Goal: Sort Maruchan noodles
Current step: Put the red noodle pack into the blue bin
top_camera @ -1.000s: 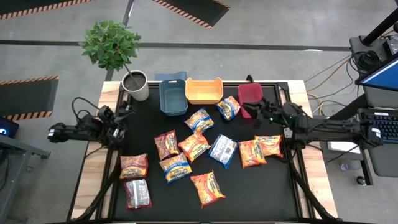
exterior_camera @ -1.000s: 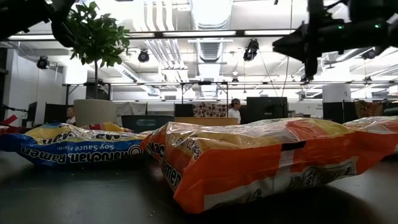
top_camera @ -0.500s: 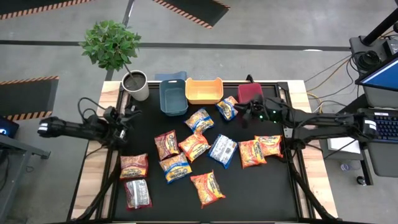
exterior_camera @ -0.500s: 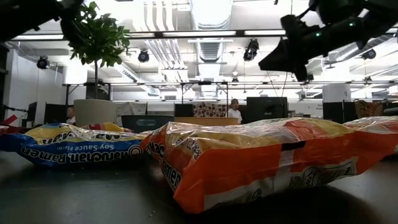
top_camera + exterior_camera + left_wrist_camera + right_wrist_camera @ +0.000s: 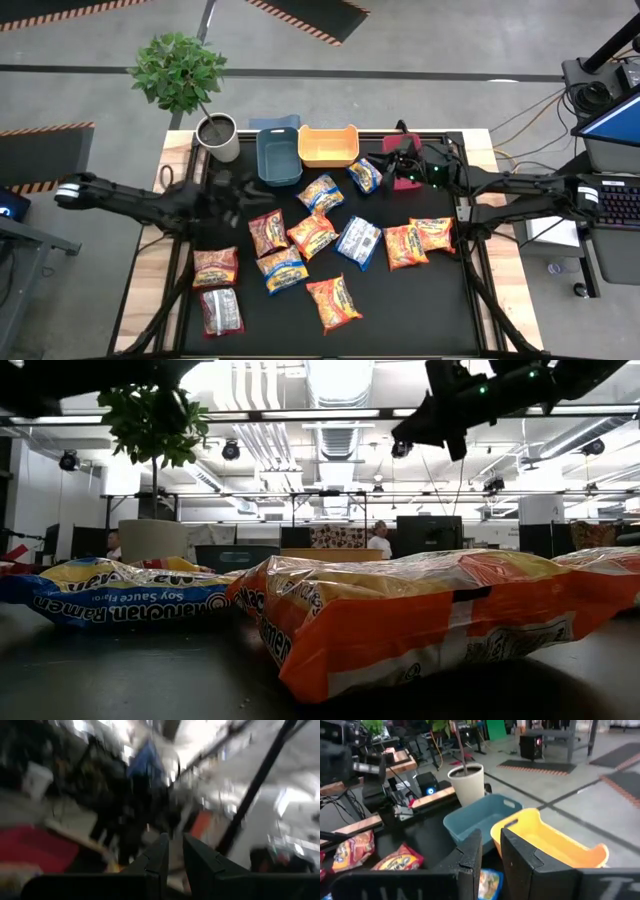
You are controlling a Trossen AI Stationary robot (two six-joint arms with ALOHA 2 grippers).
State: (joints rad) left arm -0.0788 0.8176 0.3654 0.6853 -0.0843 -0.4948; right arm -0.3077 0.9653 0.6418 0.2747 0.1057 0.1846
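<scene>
My right pincer [image 5: 402,168] nearly closed, empty, above red bin [image 5: 396,150], noodle packets [image 5: 312,234] toward desk's centre, left pincer [image 5: 174,851] likewise.

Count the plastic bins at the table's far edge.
3, in a row: the blue bin nearest the plant pot, yellow bin in the middle, red bin partly under the right hand.

Grey concrete floor [image 5: 420,50] with black mats edged in orange-black hazard stripes [image 5: 310,15]; potted plant [image 5: 180,70] in a white pot at the table's far left corner. Desk with laptop [image 5: 610,125] and keyboard [image 5: 620,200] sits off the right side. Low view: open ceiling with ducts [image 5: 335,385], strip lights [image 5: 320,413], and a person [image 5: 378,540] standing at the far benches.
</scene>
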